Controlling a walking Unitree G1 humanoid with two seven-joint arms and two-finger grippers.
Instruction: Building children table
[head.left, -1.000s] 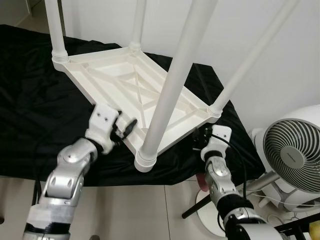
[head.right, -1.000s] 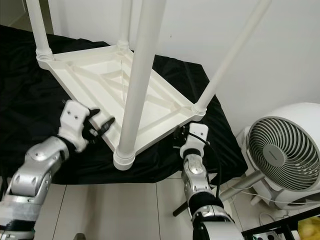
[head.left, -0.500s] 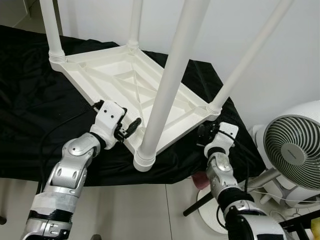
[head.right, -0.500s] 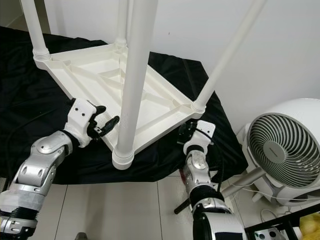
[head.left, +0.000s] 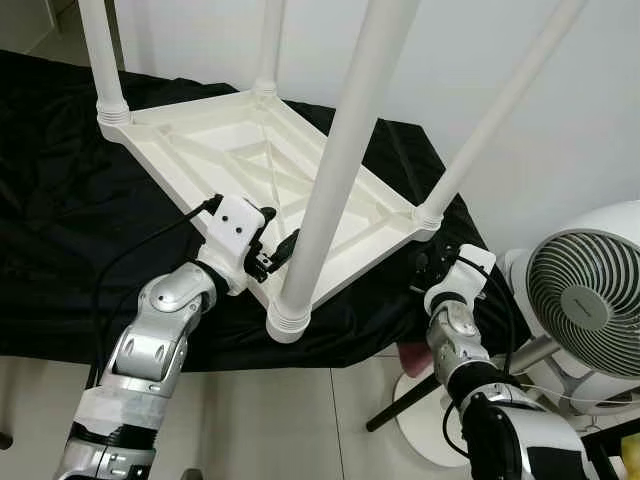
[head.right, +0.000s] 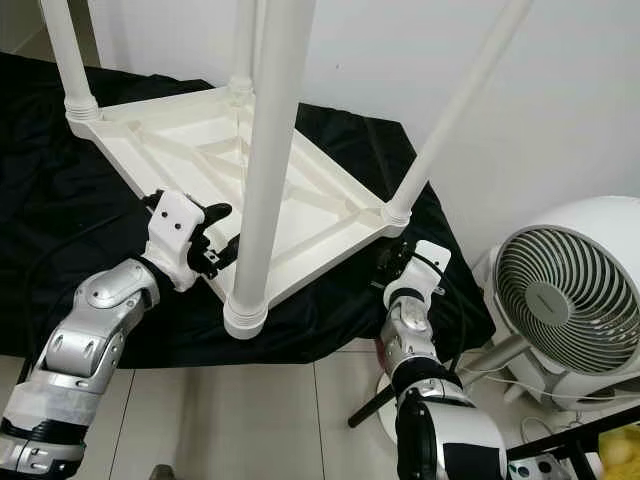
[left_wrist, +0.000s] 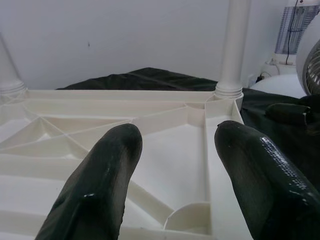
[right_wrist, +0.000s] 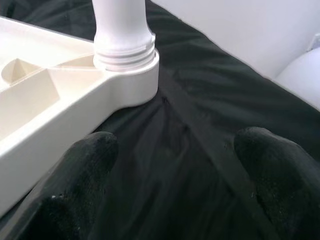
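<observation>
A white children's table (head.left: 270, 170) lies upside down on a surface draped in black cloth (head.left: 70, 220), its four legs pointing upward. The nearest leg (head.left: 335, 170) rises from the front corner, close to the cloth's edge. A white fan (head.left: 590, 300) stands on the floor to the robot's right.

The left gripper (head.left: 278, 252) reaches over the tabletop's front rim beside that nearest leg, jaws wide and empty. The right gripper (head.left: 432, 262) sits low by the right corner leg (right_wrist: 122, 30), jaws wide over the cloth, holding nothing.

Likely risks: a push on the rim could slide the table off the near edge. Closing on the slippery cloth instead of the plastic could drag it. A sideways knock could loosen a leg.
</observation>
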